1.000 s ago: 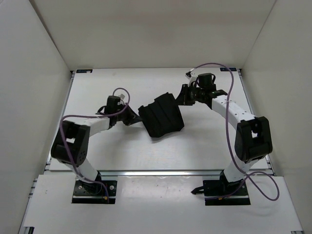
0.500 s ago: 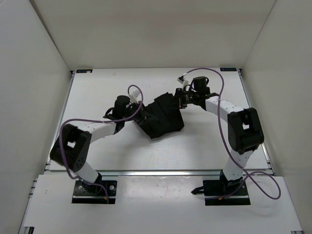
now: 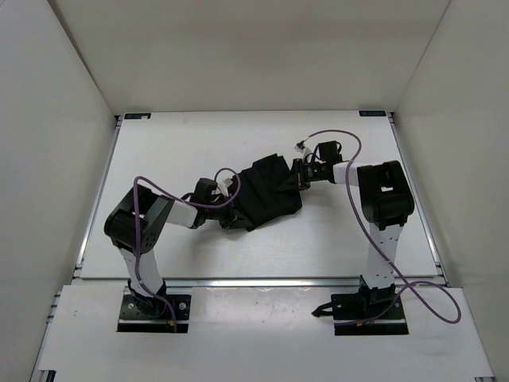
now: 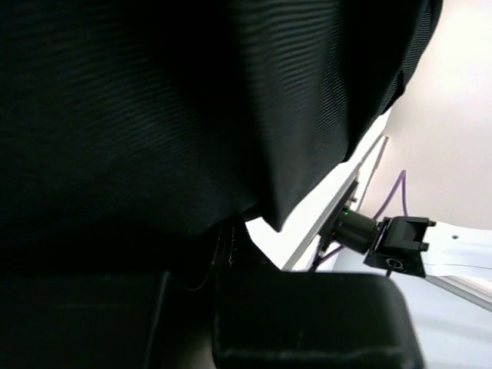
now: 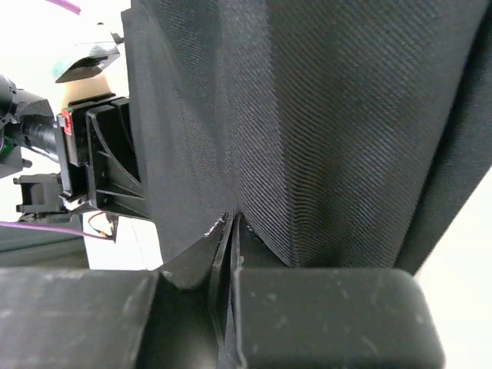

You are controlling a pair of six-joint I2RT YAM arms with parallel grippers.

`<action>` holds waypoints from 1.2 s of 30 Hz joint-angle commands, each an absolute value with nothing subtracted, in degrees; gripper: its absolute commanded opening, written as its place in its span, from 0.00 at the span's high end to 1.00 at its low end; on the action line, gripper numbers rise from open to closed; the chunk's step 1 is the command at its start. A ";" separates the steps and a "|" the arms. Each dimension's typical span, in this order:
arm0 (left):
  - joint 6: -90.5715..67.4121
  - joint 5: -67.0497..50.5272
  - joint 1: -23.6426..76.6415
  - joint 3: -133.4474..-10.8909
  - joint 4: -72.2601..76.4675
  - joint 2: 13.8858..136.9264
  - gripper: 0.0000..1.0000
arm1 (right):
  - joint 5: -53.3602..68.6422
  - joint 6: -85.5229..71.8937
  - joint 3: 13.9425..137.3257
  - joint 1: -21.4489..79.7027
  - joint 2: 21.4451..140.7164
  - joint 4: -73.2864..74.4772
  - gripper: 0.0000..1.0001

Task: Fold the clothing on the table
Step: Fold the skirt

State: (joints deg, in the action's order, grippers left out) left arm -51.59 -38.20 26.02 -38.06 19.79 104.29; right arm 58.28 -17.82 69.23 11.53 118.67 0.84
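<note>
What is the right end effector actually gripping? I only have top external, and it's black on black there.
Observer: In the right wrist view the right end effector is shut, with a fold of the clothing pinched in the seam between its jaws.
Operator: And the left one?
Observer: In the left wrist view the clothing runs down into the left end effector, jaws together. It looks clamped, though it is very dark there.
Operator: Is that edge off the table?
Observer: It appears so. In the left wrist view the hem hangs free, and the white table shows past it.
</note>
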 commanded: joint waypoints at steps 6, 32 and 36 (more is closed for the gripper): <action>-43.69 -34.21 23.12 -41.29 9.33 95.56 1.00 | 51.27 -17.76 68.28 9.49 111.37 -0.01 0.99; -22.76 1.85 17.23 -47.39 -40.17 66.36 0.01 | 15.02 -17.14 54.77 8.62 73.40 25.76 0.01; -22.15 1.67 17.58 -44.56 -38.68 62.49 0.02 | 14.41 -19.86 49.58 6.68 70.14 26.19 0.01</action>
